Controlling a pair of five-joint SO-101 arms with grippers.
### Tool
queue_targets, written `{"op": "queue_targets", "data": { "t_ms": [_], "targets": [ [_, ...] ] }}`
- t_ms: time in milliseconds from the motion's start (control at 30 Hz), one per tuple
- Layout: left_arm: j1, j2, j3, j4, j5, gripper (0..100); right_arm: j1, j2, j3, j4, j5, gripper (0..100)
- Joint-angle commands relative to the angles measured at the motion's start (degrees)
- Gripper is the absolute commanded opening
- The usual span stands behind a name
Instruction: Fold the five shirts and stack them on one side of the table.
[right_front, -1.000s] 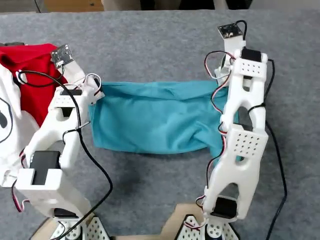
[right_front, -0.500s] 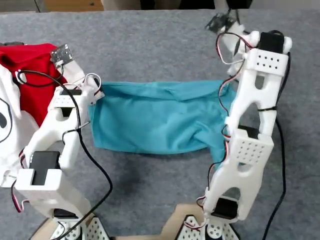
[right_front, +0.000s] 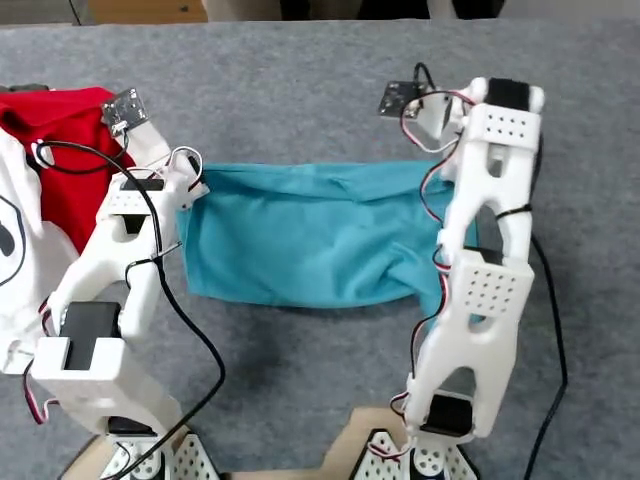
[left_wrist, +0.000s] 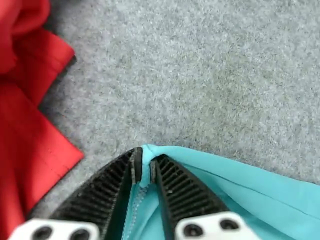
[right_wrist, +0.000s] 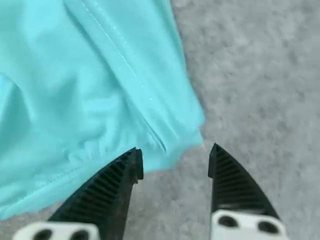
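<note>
1. Counter (right_front: 300, 70): covered in grey felt-like fabric. It carries three shirts, and the bases of both arms stand at its near edge.
2. Teal shirt (right_front: 310, 240): lies flat in the middle of the counter, between the two arms. It is folded into a wide band whose long side runs from the left arm to the right arm. A fold line crosses its far part, and the fabric is rumpled near the near right corner. A stitched hem shows along its right end in the right wrist view.
3. Red shirt (right_front: 55, 130): lies crumpled at the far part of the counter's left edge, just beside the left arm. It is apart from the teal shirt, with a strip of bare counter between them.
4. White shirt (right_front: 15, 260): lies at the counter's left edge, nearer the bases than the red shirt and touching it. It has a dark printed mark and is partly cut off by the edge of the high view.
5. Left tool (left_wrist: 144, 157): closed, pinching the far left corner of the teal shirt. A narrow fold of teal fabric is caught between the ridged black fingers (left_wrist: 175, 185). The pinched corner is low, at the counter surface.
6. Right tool (right_wrist: 172, 156): open, with the two black fingers well apart and nothing between them. It sits at the right end of the teal shirt, one fingertip over the fabric's edge and the other over bare counter. Contact with the cloth cannot be told.
</note>
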Motion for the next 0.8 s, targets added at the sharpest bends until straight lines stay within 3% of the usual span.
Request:
{"op": "queue_targets", "data": {
  "t_ms": [0,500,767],
  "targets": [
    [0.26,-0.48,-2.11,-0.62,0.53,2,-1.71,0.75,-0.84,-0.62,1.49,22.0],
    [0.26,-0.48,-2.11,-0.53,0.53,2,-1.71,7.78,-0.84,-10.9,1.49,22.0],
    [0.26,-0.48,-2.11,-0.44,0.53,2,-1.71,9.27,-0.92,-20.22,-6.24,22.0]
  ]
}}
